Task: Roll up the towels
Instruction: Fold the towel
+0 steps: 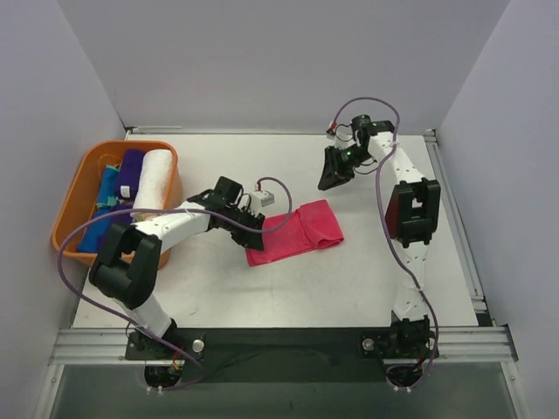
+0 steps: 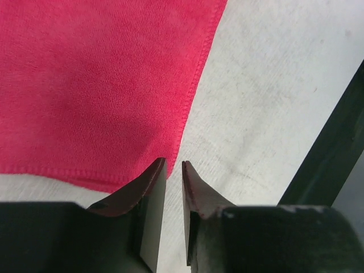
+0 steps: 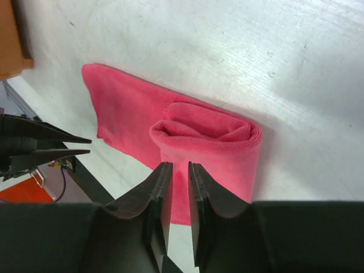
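Tabletop (image 1: 288,288): one pink towel (image 1: 297,231) laid partly rolled between two grippers.
Both held slightly parted, nothing pinched: left gripper (image 2: 174,165), right gripper (image 3: 180,166).

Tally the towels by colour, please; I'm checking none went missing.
Hot pink towel, on table: 1
White towel, in orange basket: 1
Purple towel, in basket: 1
Blue towel, in basket: 1, maybe more
Total: 4 seen; left arm hides part of basket.
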Controlling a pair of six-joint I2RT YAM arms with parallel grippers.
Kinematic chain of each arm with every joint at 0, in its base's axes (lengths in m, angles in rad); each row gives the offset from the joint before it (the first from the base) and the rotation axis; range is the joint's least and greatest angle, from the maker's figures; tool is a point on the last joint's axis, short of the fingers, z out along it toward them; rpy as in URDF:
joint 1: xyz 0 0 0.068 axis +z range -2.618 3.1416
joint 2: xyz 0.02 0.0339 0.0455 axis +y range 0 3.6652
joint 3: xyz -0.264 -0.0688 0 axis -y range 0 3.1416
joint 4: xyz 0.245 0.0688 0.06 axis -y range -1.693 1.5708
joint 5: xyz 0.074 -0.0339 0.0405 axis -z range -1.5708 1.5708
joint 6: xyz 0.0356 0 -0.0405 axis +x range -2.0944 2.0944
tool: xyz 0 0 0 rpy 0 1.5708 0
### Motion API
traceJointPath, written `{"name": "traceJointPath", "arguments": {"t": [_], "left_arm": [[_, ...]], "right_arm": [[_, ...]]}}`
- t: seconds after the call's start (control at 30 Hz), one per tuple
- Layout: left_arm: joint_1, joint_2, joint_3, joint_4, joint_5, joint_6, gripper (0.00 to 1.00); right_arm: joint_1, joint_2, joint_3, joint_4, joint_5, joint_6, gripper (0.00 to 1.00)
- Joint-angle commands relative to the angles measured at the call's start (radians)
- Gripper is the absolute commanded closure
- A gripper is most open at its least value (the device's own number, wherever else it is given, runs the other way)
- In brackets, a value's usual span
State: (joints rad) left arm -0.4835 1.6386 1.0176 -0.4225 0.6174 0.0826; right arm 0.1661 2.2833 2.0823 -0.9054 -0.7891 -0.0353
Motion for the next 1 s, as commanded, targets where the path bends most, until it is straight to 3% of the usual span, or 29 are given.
{"name": "traceJointPath", "arguments": {"t": [0.0,0.2,0.33,0.5,0.57,0.73,0.83,0.97], "left_arm": [[-0.007,0.092,0.064,-0.005,-0.005,-0.015,0.72],[-0.004,0.196,0.105,-0.028,-0.028,-0.006,0.78],[0.04,0.239,0.137,-0.048,-0.041,-0.007,0.81],[0.109,0.337,0.238,-0.061,-0.068,0.046,0.82],[0.115,0.418,0.365,-0.065,-0.094,0.071,0.82],[0.125,0.618,0.722,-0.163,-0.116,0.089,0.74],[0.134,0.583,0.782,-0.165,-0.068,0.069,0.65],[0.132,0.454,0.696,-0.165,-0.048,0.059,0.6]], "right_arm": [[0.036,0.088,0.012,-0.02,0.031,0.005,0.83],[0.033,0.126,-0.059,0.054,0.106,0.008,0.88],[0.007,0.111,-0.138,0.051,0.123,0.002,0.97],[-0.005,-0.017,-0.365,0.053,0.122,0.014,1.0],[0.001,-0.063,-0.505,0.056,0.027,0.012,0.99],[0.056,-0.211,-0.746,0.03,-0.275,-0.067,0.9],[0.049,-0.297,-0.769,0.026,-0.211,-0.092,0.89],[-0.049,-0.317,-0.731,0.03,-0.138,-0.097,0.89]]}}
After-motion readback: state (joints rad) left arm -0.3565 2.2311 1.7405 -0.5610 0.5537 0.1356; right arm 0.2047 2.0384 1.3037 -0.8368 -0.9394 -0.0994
